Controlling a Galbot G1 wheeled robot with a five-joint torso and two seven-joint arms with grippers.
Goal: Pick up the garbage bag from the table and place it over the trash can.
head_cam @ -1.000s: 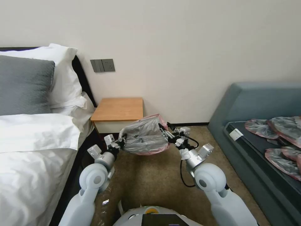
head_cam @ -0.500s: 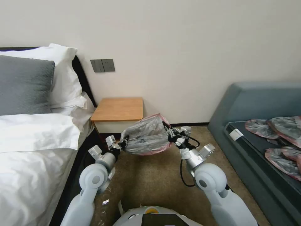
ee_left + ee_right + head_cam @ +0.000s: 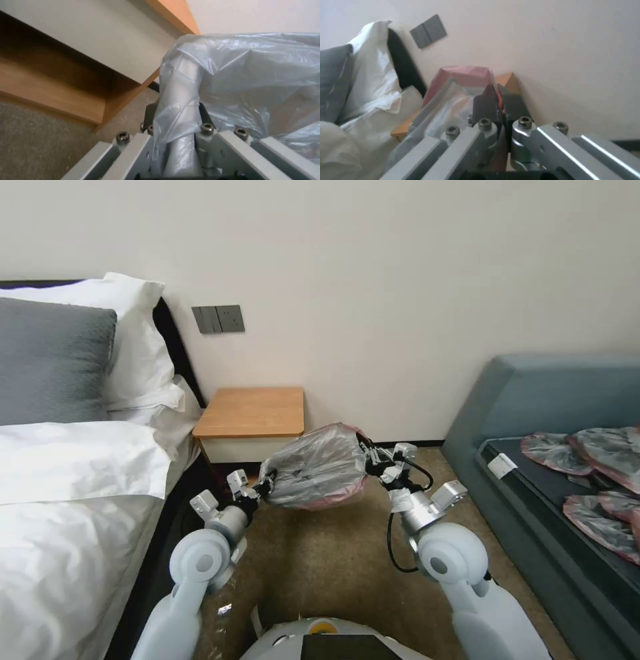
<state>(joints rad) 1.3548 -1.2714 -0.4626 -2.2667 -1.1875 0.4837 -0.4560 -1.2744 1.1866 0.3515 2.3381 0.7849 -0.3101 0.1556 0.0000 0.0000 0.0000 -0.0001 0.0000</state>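
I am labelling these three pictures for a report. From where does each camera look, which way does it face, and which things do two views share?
Head view: from the head, forward and down at the garbage bag stretched between left gripper and right gripper; both arms show.
Left wrist view: from the left wrist, at the bag and the table; its own fingers show.
Right wrist view: from the right wrist, toward wall and pillows; fingers show.
Shared: bag, table.

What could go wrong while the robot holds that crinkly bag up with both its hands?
The garbage bag is thin plastic, pinched at one side by the left gripper and at the other by the right gripper and stretched between them. If they pull farther apart, it might tear or slip out. It also hangs right in front of the table, so it could snag on that corner. No trash can is in view, so aiming the bag may be tricky.
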